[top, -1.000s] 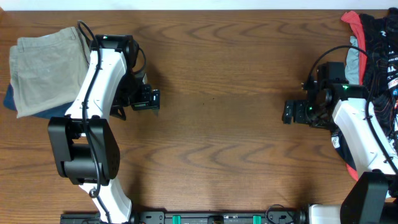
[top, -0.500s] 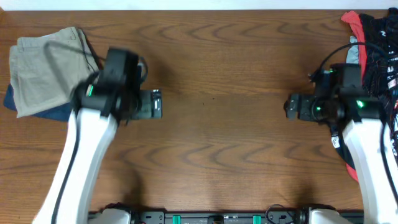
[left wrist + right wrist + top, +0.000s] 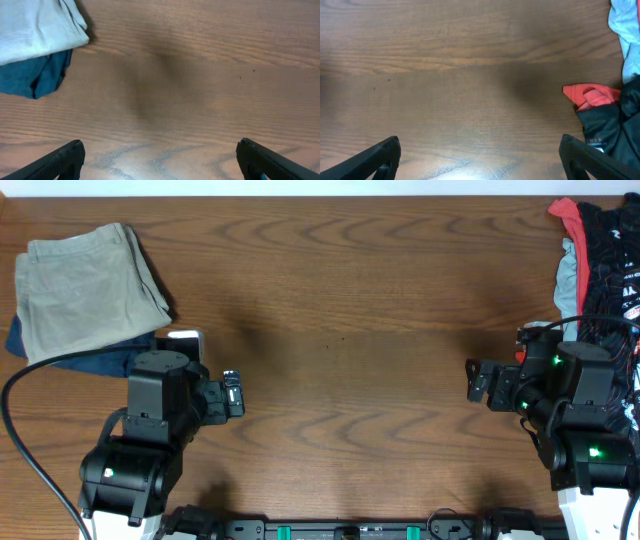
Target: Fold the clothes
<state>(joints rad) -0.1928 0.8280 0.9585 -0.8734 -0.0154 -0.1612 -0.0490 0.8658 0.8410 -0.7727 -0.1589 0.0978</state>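
Khaki shorts [image 3: 85, 290] folded atop a dark blue denim garment [image 3: 17, 340] on the desk [image 3: 340, 280].
Left end effector [image 3: 232, 393] and right end effector [image 3: 478, 380] both spread wide, gripping nothing.

In the overhead view you get soft, even light from above, and the brown table [image 3: 340, 280] looks sharp from edge to edge. Faint dark patches lie on the wood at middle left and middle right. In your left wrist view a blurry shadow sits in the middle. The wood shines pale near the bottom edge, and the khaki shorts [image 3: 35, 25] at upper left look washed out. Your right wrist view has a dim middle too.
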